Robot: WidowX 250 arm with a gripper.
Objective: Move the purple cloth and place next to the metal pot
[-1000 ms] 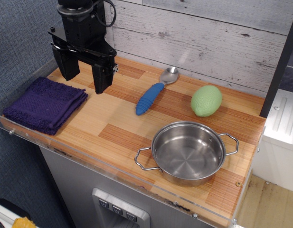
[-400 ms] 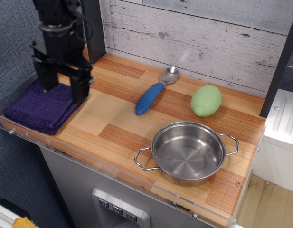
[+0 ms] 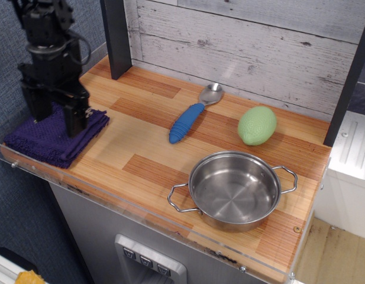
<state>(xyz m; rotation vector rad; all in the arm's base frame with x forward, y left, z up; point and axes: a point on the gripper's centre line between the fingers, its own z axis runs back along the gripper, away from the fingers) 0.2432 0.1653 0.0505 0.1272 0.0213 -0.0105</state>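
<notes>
The purple cloth [image 3: 49,142] lies folded at the front left corner of the wooden counter. My black gripper [image 3: 55,116] hangs right over the cloth with its two fingers spread open, tips at or just above the fabric. The fingers hide part of the cloth's top. The metal pot [image 3: 233,190] stands empty at the front right, with a wire handle on each side, far from the cloth and the gripper.
A spoon with a blue handle [image 3: 189,118] lies mid-counter near the back. A green lemon-shaped object [image 3: 257,125] sits right of it. A dark post [image 3: 117,38] stands at the back left. A clear acrylic lip [image 3: 141,213] runs along the front edge.
My gripper has moved left and forward from behind the cloth to directly over it, and has come lower. It stays open. The cloth and pot have not moved.
</notes>
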